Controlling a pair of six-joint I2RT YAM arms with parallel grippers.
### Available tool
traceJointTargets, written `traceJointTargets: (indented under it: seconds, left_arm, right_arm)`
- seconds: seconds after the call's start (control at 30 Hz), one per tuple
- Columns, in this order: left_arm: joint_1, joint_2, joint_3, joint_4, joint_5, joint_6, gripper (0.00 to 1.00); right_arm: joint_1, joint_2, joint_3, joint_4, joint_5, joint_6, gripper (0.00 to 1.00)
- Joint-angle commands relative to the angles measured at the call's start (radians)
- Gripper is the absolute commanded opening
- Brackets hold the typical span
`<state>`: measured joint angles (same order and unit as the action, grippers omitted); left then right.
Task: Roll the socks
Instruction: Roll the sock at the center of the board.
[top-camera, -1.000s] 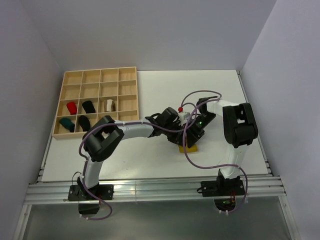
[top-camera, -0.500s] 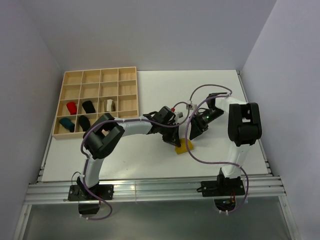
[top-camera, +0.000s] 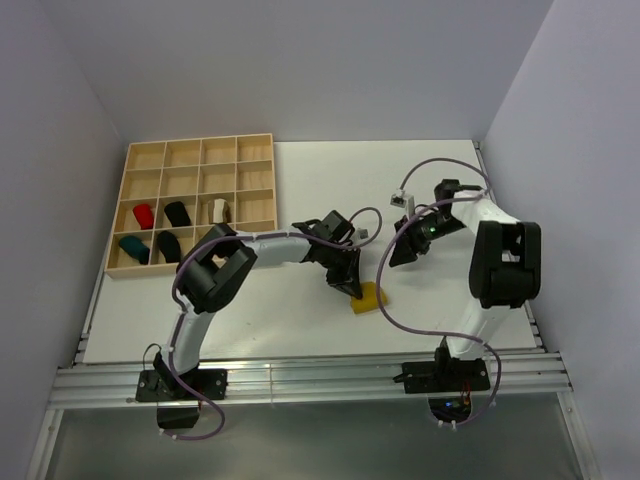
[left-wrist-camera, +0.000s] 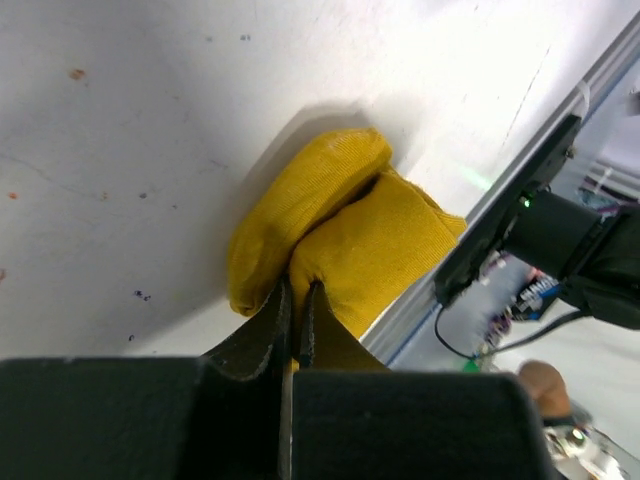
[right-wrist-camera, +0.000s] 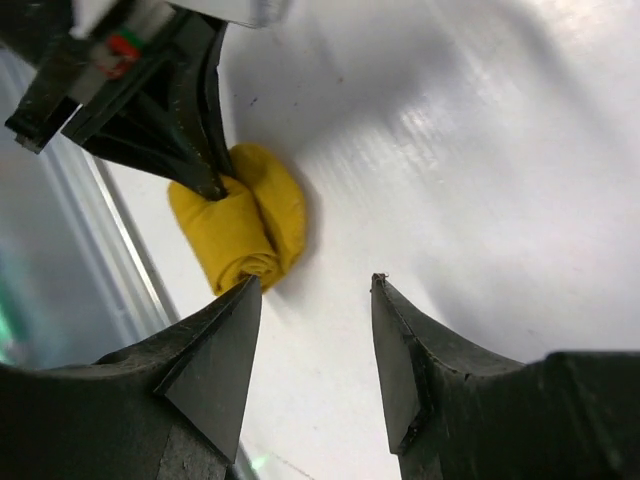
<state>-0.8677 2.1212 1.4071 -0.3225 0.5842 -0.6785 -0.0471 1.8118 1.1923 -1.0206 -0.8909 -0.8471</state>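
Observation:
A mustard yellow sock (top-camera: 370, 298) lies on the white table as a stubby roll, its layers showing in the right wrist view (right-wrist-camera: 245, 225). My left gripper (top-camera: 350, 286) is shut on the roll's edge, its tips pinching the yellow fabric (left-wrist-camera: 350, 230) at the left gripper's tip (left-wrist-camera: 297, 292). The left fingers (right-wrist-camera: 205, 180) also show in the right wrist view, gripping the roll from its left. My right gripper (right-wrist-camera: 315, 285) stands open above bare table, apart from the sock, and the same right gripper (top-camera: 400, 255) is up and to the right of it.
A wooden compartment tray (top-camera: 272, 190) sits at the back left, holding rolled socks: red (top-camera: 143, 215), black (top-camera: 177, 212), white (top-camera: 218, 210), teal (top-camera: 133, 248) and another black (top-camera: 168, 245). The metal rail (top-camera: 300, 375) runs just beyond the sock. Purple cables (top-camera: 400, 320) loop near the right arm.
My right gripper has pulled away up and to the right of the yellow sock. The left gripper stays shut on the roll, now uncovered.

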Motion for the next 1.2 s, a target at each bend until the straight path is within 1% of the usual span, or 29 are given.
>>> traceJointTargets:
  seconds: [0.0,0.13,0.27,0.33,0.37,0.43,0.6,0.63,0.77,1.17]
  left_arm:
    - [0.004,0.091,0.003,-0.193,-0.017,0.034,0.01]
    - [0.015,0.115,0.041,-0.256,-0.009,0.057,0.0]
    - [0.021,0.126,0.064,-0.286,-0.001,0.068,0.0]
    - [0.024,0.134,0.069,-0.286,0.011,0.063,0.0]
    - [0.025,0.137,0.072,-0.289,0.012,0.063,0.0]
    - [0.026,0.148,0.082,-0.291,0.017,0.063,0.0]
    - [0.027,0.169,0.098,-0.302,0.028,0.063,0.0]
    - [0.027,0.174,0.101,-0.305,0.028,0.065,0.0]
    - [0.027,0.186,0.116,-0.317,0.032,0.073,0.0]
    - [0.029,0.221,0.15,-0.322,0.058,0.079,0.0]
  right_arm:
    - [-0.016,-0.142,-0.057,0.063,-0.01,-0.05,0.56]
    - [-0.013,-0.274,-0.155,0.132,0.02,-0.101,0.57]
    - [0.016,-0.397,-0.273,0.149,0.059,-0.217,0.6]
    - [0.042,-0.457,-0.309,0.155,0.072,-0.254,0.61]
    - [0.074,-0.477,-0.339,0.163,0.072,-0.27,0.61]
    - [0.114,-0.523,-0.368,0.201,0.076,-0.265,0.64]
    - [0.242,-0.577,-0.441,0.274,0.121,-0.227,0.66]
    - [0.286,-0.582,-0.447,0.287,0.135,-0.219,0.67]
    - [0.369,-0.589,-0.476,0.324,0.179,-0.192,0.67]
    - [0.477,-0.583,-0.528,0.407,0.254,-0.15,0.68]
